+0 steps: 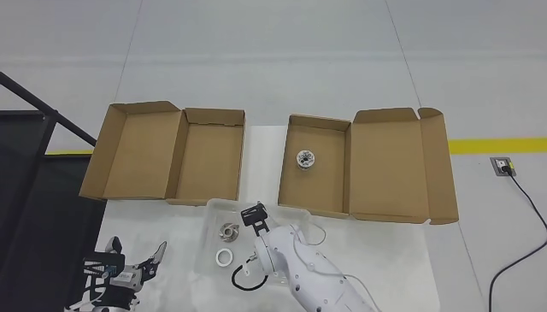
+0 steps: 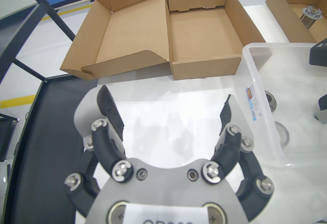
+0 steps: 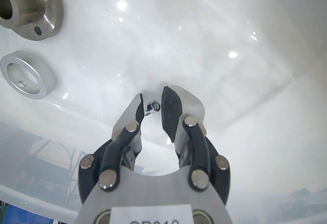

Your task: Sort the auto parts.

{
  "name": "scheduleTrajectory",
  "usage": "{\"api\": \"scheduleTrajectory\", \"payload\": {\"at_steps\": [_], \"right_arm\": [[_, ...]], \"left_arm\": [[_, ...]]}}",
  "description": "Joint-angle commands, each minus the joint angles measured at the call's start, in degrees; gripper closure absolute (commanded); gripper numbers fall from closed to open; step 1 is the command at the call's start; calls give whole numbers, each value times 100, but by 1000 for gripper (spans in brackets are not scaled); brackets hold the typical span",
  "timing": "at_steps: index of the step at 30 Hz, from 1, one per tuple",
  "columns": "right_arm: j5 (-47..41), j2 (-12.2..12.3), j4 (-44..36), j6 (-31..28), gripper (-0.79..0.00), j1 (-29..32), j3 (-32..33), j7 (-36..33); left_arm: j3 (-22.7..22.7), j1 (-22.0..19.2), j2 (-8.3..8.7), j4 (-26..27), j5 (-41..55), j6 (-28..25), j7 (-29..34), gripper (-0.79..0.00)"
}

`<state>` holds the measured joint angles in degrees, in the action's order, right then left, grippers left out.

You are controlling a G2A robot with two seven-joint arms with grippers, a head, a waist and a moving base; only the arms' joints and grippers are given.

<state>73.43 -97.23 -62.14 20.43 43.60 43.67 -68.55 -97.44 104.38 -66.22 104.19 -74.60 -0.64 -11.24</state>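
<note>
In the right wrist view the right gripper (image 3: pixel 153 97) sits low inside a clear plastic bin (image 3: pixel 230 5), its jaws drawn in to a narrow gap with a small bolt (image 3: pixel 152 108) lying crosswise between the two black pads (image 3: pixel 171 112), not yet gripped. At the upper left of that frame a flanged metal hub (image 3: pixel 25 5) stands on the bin floor, and just below it lies a flat aluminium ring (image 3: pixel 26 74), the two close but apart. From the top view the bin (image 1: pixel 211 226) sits at the lower centre of the white table (image 1: pixel 171 235), with the hub (image 1: pixel 227 230) and ring (image 1: pixel 224 257) near its left wall and the right arm reaching in to the right of them. The left gripper (image 1: pixel 137 250) hangs at the lower left of the frame, outside the bin, with its jaws spread wide and nothing between them; its own wrist view shows the same wide gap (image 2: pixel 165 95) over bare table. Above the bin, left of centre, lies an open cardboard box (image 1: pixel 209 154) with its lid folded out to the left. Right of centre a second open cardboard box (image 1: pixel 320 184) holds a toothed metal part (image 1: pixel 306 158) near its upper left corner
</note>
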Motion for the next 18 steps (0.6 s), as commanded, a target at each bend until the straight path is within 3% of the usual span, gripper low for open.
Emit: {"api": "scheduleTrajectory", "payload": {"at_steps": [1,3,12,18], "right_arm": [[41,-2,-33,-4,-105,25,14,-12],[85,-1,-71,-13,0,47,39,-7],[457,64,-722,-121,0,275,217,-1],[1156,247,-2286,-552,0,772,482,128]], "left_arm": [[0,0,0,0,0,0,0,-785],[0,0,0,0,0,0,0,-785],[0,0,0,0,0,0,0,-785],[0,0,0,0,0,0,0,-785]]}}
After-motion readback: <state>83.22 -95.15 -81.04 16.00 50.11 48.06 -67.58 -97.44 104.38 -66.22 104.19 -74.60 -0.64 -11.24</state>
